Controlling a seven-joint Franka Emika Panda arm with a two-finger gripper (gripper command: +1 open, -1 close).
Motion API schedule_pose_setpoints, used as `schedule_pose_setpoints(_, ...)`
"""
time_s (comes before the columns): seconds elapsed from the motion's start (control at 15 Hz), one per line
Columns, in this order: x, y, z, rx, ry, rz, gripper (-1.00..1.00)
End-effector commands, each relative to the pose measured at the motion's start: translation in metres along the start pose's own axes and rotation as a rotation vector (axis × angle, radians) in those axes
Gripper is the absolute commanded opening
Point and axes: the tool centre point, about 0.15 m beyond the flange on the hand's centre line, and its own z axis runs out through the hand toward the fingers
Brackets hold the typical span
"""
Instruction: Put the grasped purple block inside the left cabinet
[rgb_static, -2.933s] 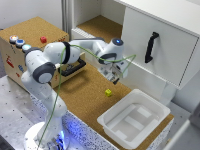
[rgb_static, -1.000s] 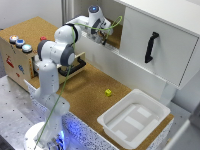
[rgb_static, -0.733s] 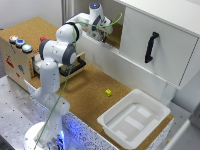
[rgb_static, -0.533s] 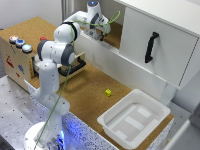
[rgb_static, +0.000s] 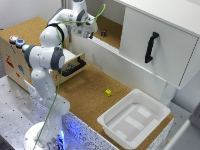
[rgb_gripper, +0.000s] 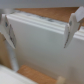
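In the exterior view a tiny dark purple block (rgb_static: 103, 33) lies on the cork-brown floor of the left cabinet (rgb_static: 119, 27), the open white-walled bay. My gripper (rgb_static: 90, 30) hovers just outside the bay's edge, on the exterior view's left of the block and apart from it. In the wrist view the gripper (rgb_gripper: 38, 45) is open: its two fingers (rgb_gripper: 7, 33) stand wide apart with only a white wall between them. The block does not show in the wrist view.
A white door with a black handle (rgb_static: 151, 47) closes the bay on the exterior view's right. A small yellow cube (rgb_static: 108, 92) and a white tray (rgb_static: 134, 117) sit on the cork table. A cork box with coloured buttons (rgb_static: 15, 55) has an open drawer (rgb_static: 72, 65).
The arm rose from over the table to the open bay. In the last second the gripper drew back toward the exterior view's left, and the dark block now lies alone on the bay floor.
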Motion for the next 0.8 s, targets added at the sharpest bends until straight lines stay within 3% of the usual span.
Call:
schedule_pose_setpoints(0.0, -0.003, -0.075, -0.019, 0.169, -0.114, -0.259, 1.00)
schedule_pose_setpoints(0.2, 0.003, -0.134, -0.031, 0.252, -0.176, -0.438, 1.00)
schedule_pose_setpoints(0.33, 0.007, -0.168, -0.031, 0.268, -0.237, -0.515, 1.00)
schedule_pose_setpoints(0.73, 0.007, -0.168, -0.031, 0.268, -0.237, -0.515, 1.00)
